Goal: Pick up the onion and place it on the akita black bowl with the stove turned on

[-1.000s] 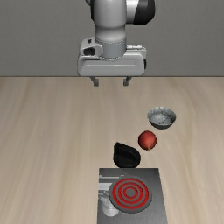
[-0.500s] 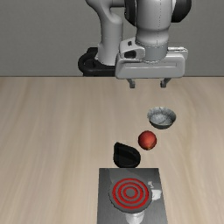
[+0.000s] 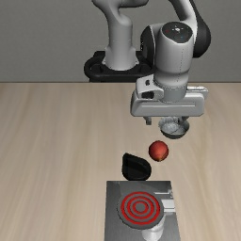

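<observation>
One onion [image 3: 160,151] awaiting pickup on the bench [image 3: 47,132].
It lies just nearward and slightly left of the end effector [image 3: 173,120], whose open-or-closed state cannot be told; the akita black bowl [image 3: 136,167] sits just beside the onion, far-right.

I have one camera, set high in front of the Franka arm [image 3: 174,47] and tilted down over the wooden table [image 3: 47,141]. It faces the arm's black base [image 3: 99,68] and grey wall [image 3: 38,38], at middling range, with the stove [image 3: 141,207] cropped at the bottom edge.
</observation>
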Motion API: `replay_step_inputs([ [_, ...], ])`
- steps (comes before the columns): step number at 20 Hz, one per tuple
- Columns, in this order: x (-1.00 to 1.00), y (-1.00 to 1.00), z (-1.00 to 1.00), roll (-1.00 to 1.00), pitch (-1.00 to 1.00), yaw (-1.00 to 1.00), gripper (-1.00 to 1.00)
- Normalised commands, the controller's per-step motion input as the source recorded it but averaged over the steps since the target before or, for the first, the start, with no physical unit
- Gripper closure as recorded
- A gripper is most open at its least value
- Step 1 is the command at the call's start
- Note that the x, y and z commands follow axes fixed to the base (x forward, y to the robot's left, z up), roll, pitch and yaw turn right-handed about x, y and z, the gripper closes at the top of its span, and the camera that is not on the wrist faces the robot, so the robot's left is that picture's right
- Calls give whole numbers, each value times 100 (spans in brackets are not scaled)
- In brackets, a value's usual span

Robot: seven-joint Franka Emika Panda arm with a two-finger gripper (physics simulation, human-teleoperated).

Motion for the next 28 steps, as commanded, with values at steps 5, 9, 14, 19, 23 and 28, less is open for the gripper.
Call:
replay_step_inputs([
  [5, 0, 0, -100, 0, 0, 0, -100],
  [9, 0, 0, -100, 0, 0, 0, -100],
  [14, -60, 0, -40, 0, 0, 0, -100],
  [19, 0, 0, -20, 0, 0, 0, 100],
  [23, 0, 0, 0, 0, 0, 0, 100],
  [28, 0, 0, 0, 0, 0, 0, 100],
])
